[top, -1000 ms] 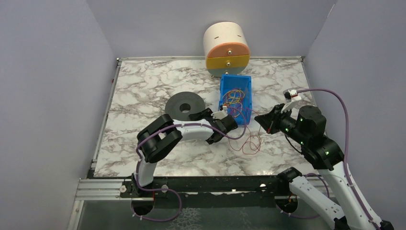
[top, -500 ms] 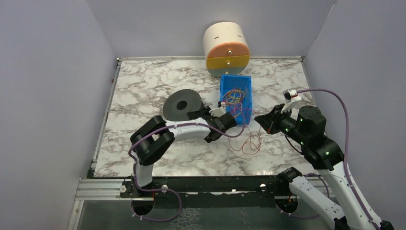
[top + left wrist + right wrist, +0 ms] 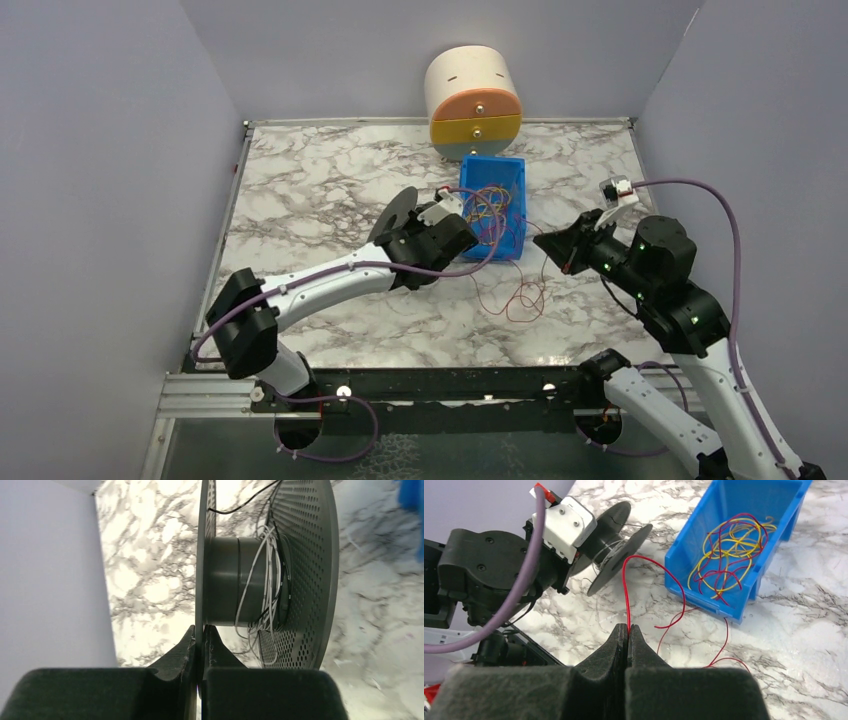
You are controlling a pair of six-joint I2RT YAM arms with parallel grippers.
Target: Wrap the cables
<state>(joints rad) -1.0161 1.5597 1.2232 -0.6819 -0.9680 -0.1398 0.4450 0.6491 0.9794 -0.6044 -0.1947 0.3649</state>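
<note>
My left gripper [image 3: 202, 630] is shut on one flange of a dark grey spool [image 3: 222, 580] and holds it on edge above the table. White and black wires lie wound on its hub. In the top view the spool [image 3: 392, 214] stands left of the blue bin [image 3: 494, 207]. My right gripper [image 3: 627, 628] is shut on a thin red wire [image 3: 626, 595] that arcs up and drops toward the bin's near corner. More of the red wire [image 3: 520, 296] lies looped on the table below the bin. The right gripper [image 3: 545, 243] shows in the top view right of the bin.
The blue bin [image 3: 734, 555] holds tangled yellow and red wires. A round cream, orange and yellow drawer unit [image 3: 473, 102] stands at the back edge. Grey walls close in both sides of the marble table [image 3: 300, 190].
My left arm has lifted the spool from lying flat to standing on edge. My right gripper has risen slightly and still holds the red wire.
</note>
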